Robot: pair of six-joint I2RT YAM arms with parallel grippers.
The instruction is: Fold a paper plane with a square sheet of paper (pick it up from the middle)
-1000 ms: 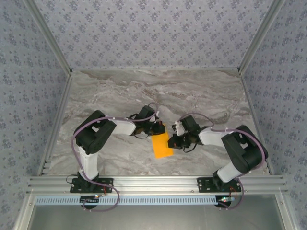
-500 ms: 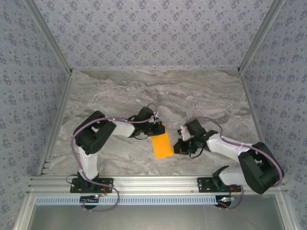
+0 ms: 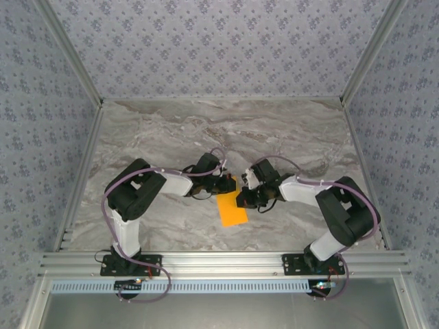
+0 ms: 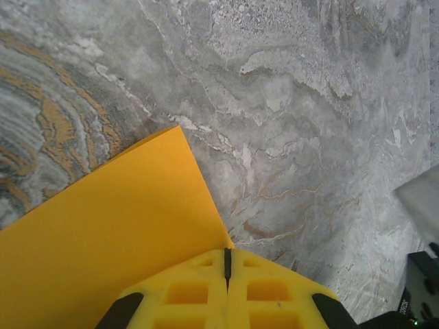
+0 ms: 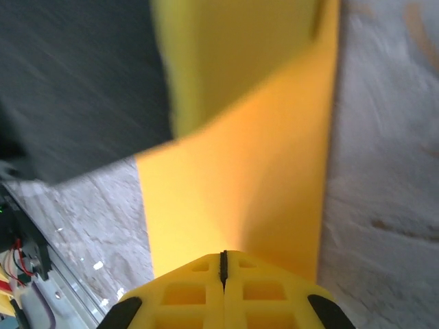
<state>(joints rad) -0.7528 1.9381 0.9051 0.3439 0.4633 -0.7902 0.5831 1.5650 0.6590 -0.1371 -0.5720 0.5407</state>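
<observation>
Even, soft light from above, faint shadows; the right wrist view looks motion-blurred, its upper half smeared.

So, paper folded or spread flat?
Folded, it seems: from above the orange paper shows as a narrow rectangle, not a square.

left arm (image 3: 137, 190), right arm (image 3: 346, 209): black joints, white links, lilac cables (image 3: 105, 205); end effector fingers (image 4: 185, 295) yellow, square-pocketed.

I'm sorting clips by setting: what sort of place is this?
Likely a robotics lab test cell: a marble-look tabletop boxed in by patterned wall panels, with the left arm and right arm bolted to an aluminium rail.
</observation>
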